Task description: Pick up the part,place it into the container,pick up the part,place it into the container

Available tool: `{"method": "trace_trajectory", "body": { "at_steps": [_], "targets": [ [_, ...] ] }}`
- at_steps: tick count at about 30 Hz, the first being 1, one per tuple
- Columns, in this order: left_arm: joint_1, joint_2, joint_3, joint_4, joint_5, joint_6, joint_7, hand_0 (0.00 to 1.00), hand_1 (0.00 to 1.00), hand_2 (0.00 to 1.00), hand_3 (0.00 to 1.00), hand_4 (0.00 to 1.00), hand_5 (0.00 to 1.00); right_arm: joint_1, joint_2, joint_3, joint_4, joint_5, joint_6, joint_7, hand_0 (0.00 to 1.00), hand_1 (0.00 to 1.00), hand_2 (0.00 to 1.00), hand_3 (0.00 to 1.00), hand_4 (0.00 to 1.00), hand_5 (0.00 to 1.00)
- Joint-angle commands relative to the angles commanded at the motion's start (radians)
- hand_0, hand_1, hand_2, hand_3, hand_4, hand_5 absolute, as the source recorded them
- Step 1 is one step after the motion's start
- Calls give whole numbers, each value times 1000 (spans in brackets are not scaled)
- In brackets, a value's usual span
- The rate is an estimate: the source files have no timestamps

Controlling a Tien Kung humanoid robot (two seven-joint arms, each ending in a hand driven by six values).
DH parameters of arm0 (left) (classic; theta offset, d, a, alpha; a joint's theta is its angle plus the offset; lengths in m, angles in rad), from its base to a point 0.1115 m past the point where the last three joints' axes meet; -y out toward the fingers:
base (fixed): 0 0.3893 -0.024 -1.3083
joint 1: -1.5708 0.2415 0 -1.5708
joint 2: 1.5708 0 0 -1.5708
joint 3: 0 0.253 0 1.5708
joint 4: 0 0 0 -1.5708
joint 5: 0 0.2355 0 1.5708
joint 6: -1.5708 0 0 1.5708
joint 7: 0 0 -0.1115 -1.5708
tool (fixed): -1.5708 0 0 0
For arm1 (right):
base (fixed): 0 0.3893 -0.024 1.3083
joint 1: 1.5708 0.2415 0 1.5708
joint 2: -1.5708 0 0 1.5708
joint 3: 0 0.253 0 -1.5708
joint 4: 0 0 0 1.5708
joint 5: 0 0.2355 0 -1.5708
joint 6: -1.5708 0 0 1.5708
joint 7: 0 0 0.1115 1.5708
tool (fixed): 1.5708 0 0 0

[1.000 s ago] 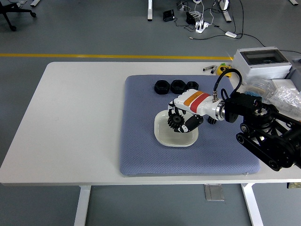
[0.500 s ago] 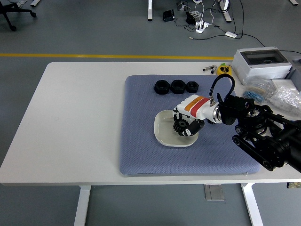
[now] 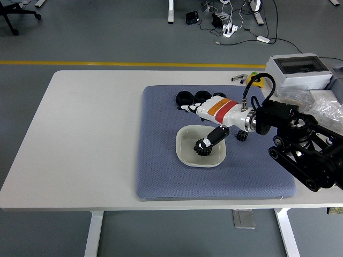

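Observation:
A black gear [image 3: 202, 147] lies in the shallow white container [image 3: 183, 153] on the blue mat [image 3: 161, 166]. My right hand [image 3: 199, 122] is open just above the container's far side. Its thumb [image 3: 217, 135] points down at the gear, and its other fingers reach toward the left. A second small black gear [image 3: 241, 137] lies on the mat right of the container, partly hidden by my wrist. The left arm is out of view.
Three black ring-shaped parts [image 3: 185, 98] stand in a row at the back of the mat, the right one partly behind my hand. A grey box [image 3: 299, 73], plastic bags [image 3: 325, 110] and a yellow tape measure [image 3: 256, 80] lie at the table's right.
My right hand lowered the gear into the container, opened, and lifted up and back. The gear now lies free in the container.

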Motion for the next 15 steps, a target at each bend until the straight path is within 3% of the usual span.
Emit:
{"method": "trace_trajectory", "body": {
  "at_steps": [2,3,4,8,9,14,15],
  "targets": [
    [0,0,6,-1,-12,4,-1,727,729,770,678,708,671,-11,-24,53,20,14,10,13,289,511,875,998,998,493],
    [1,-1,8,-1,-17,6,-1,727,733,771,679,709,674,-17,-35,74,22,16,15,16,303,509,817,916,998,468],
    [1,-1,9,-1,-19,7,-2,727,733,771,679,709,674,-21,-44,90,19,19,18,17,303,509,817,916,998,468],
    [3,-2,8,-1,-15,7,1,727,733,771,679,709,674,-31,-68,116,-53,52,-10,40,303,509,817,916,998,468],
    [3,-3,7,-1,-14,6,2,725,734,773,676,708,675,-34,-69,115,-72,55,-19,43,533,623,795,824,998,426],
    [11,-5,-1,1,-9,7,3,725,734,773,676,708,675,-42,-36,90,-216,105,-69,61,533,623,795,824,998,426],
    [11,-6,-3,1,-8,7,4,725,736,773,675,704,672,-41,-25,91,-250,110,-75,59,646,671,776,807,998,430]
  ]
}}
